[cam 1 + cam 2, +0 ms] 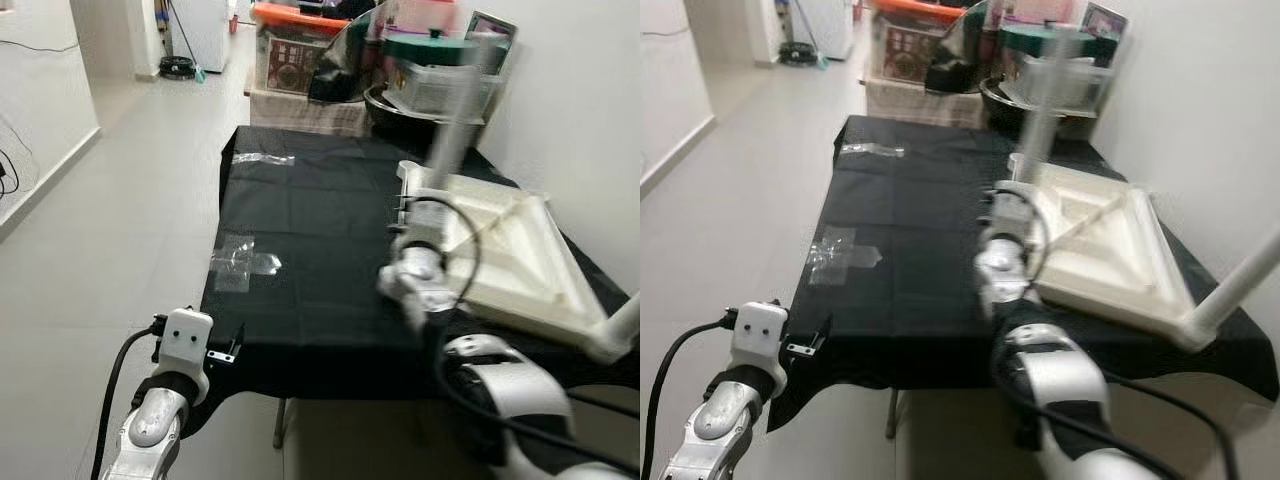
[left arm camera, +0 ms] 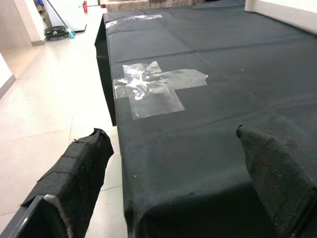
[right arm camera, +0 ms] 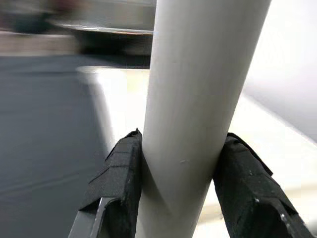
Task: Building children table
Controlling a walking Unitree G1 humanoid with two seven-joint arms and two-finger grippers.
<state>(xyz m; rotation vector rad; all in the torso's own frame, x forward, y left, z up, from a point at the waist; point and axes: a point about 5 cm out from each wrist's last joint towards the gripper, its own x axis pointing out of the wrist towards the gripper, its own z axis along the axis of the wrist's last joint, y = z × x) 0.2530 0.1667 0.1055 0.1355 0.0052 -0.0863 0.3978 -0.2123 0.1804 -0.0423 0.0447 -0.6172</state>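
my right end effector (image 3: 181, 191) is clamped on a white table leg (image 3: 198, 89), both black pads (image 3: 121, 183) pressed flat to its round sides, with the leg standing nearly upright over the near corner of the upturned tabletop (image 1: 510, 250). that tabletop lies just ahead and to the right of the end effector, underside up on the black-covered surface (image 1: 300, 230), a pale moulded plastic panel with raised ribs and a diagonal brace. a second leg (image 1: 620, 330) already juts from its corner further to my right.

the leg looks like a smooth, stiff, hollow plastic tube, probably light, and slick enough to turn or slide between the pads if i squeeze loosely. my judgement is that a hold low on the shaft, close to the socket end, gives the best control for pressing it home; a grip high up would let it lever sideways. the tabletop itself seems rigid but light, so it may shift on the cloth when pushed.

my left end effector (image 2: 168, 183) hovers spread wide at the surface's near edge, holding nothing, with a patch of clear tape (image 2: 153, 89) just beyond it on the cloth. storage boxes (image 1: 300, 50) are stacked past the far end.
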